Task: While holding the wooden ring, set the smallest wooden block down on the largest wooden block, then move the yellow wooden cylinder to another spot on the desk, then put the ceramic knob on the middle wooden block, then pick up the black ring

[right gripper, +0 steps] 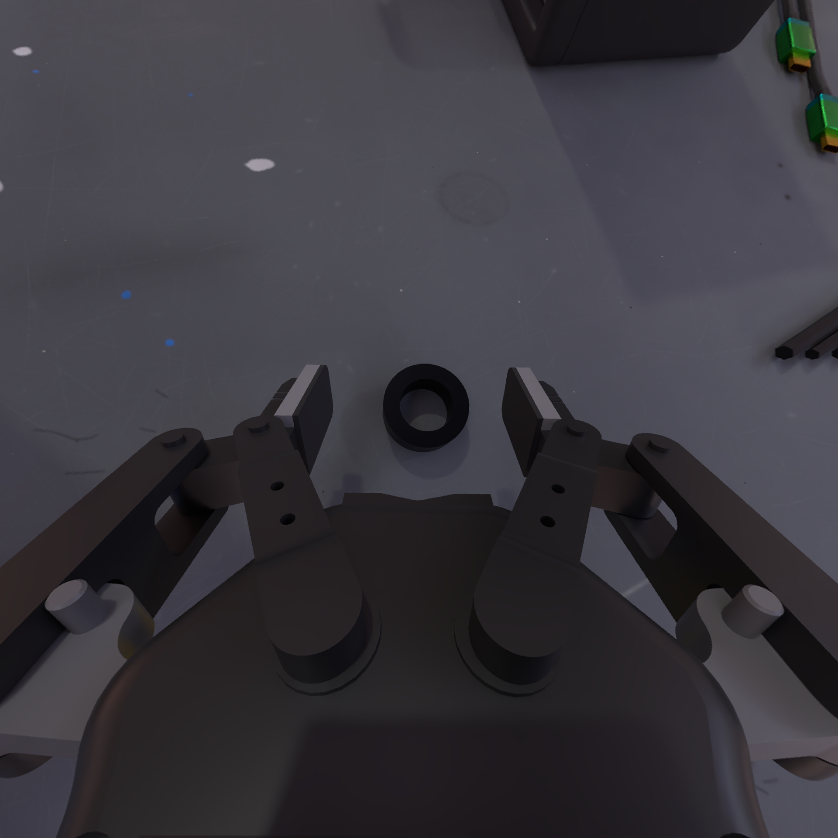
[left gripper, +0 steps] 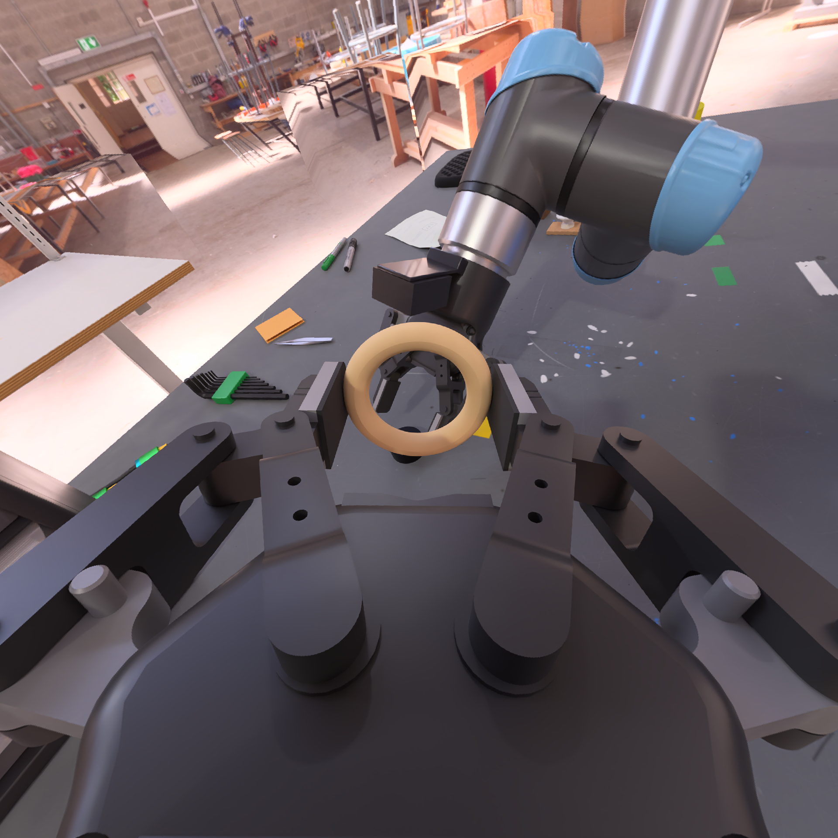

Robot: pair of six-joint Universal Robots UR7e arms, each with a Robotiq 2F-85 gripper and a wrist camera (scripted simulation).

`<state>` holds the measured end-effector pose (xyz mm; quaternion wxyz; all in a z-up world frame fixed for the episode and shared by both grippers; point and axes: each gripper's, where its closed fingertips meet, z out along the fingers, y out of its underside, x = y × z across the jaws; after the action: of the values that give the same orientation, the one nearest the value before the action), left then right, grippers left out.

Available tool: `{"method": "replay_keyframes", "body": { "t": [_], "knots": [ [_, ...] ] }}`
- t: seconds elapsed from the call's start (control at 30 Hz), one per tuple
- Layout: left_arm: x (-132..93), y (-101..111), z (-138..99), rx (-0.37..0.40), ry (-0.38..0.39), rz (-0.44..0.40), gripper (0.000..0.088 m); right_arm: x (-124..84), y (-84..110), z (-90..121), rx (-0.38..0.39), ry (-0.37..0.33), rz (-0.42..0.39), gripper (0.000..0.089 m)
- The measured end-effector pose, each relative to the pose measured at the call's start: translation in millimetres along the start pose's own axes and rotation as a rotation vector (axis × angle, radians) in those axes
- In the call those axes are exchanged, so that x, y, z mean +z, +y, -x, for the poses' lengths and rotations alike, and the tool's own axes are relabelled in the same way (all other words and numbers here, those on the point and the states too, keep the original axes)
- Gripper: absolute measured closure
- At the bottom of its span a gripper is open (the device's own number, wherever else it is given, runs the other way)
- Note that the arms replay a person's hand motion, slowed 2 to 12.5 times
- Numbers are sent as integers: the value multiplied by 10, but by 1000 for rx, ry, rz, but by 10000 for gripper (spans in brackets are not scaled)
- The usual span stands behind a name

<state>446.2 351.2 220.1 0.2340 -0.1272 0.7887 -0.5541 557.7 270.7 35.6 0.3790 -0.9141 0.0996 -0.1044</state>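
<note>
1. Left wrist view. My left gripper [left gripper: 417, 390] pinches the wooden ring [left gripper: 417, 389] across its outer rim, one pad on each side, the ring upright with its hole facing the camera. Clamp looks centred; I judge it best left alone while the other arm works.
2. Through and behind the wooden ring: my right gripper [left gripper: 410, 401] points down at the surface [left gripper: 680, 408], with a small dark shape under it, likely the black ring, mostly hidden.
3. A yellow sliver shows just right of the wooden ring's lower edge; too little is visible to name it.
4. Count, this view: one wooden ring; two markers [left gripper: 342, 254] beyond the ring; one hex key set [left gripper: 236, 387] left of it; one orange pad [left gripper: 279, 324]; one pair of tweezers [left gripper: 304, 340]; one paper sheet [left gripper: 417, 228].
5. Right wrist view. My right fingers [right gripper: 313, 403] are spread wide, holding nothing. The black ring [right gripper: 425, 406] lies flat on the surface, centred between the pads, touching neither.
6. Step in hand, as I judge it: the last one, picking up the black ring. Descend straight until the pads bracket its outer wall, close evenly, then lift. It is low, so a shallow descent risks the pads slipping over the top.
7. Count, this view: one black ring; two green connectors [right gripper: 796, 45] far right of it; one dark box [right gripper: 635, 27] beyond; hex key tips at the right edge.
</note>
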Motion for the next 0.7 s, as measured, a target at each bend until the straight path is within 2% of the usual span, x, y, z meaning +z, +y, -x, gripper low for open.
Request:
{"method": "replay_keyframes", "body": {
  "t": [0.7],
  "knots": [
    [-22,-22,-10,5,4,-9,334,126,115,-27,43,-17,-23,246]
  ]
}}
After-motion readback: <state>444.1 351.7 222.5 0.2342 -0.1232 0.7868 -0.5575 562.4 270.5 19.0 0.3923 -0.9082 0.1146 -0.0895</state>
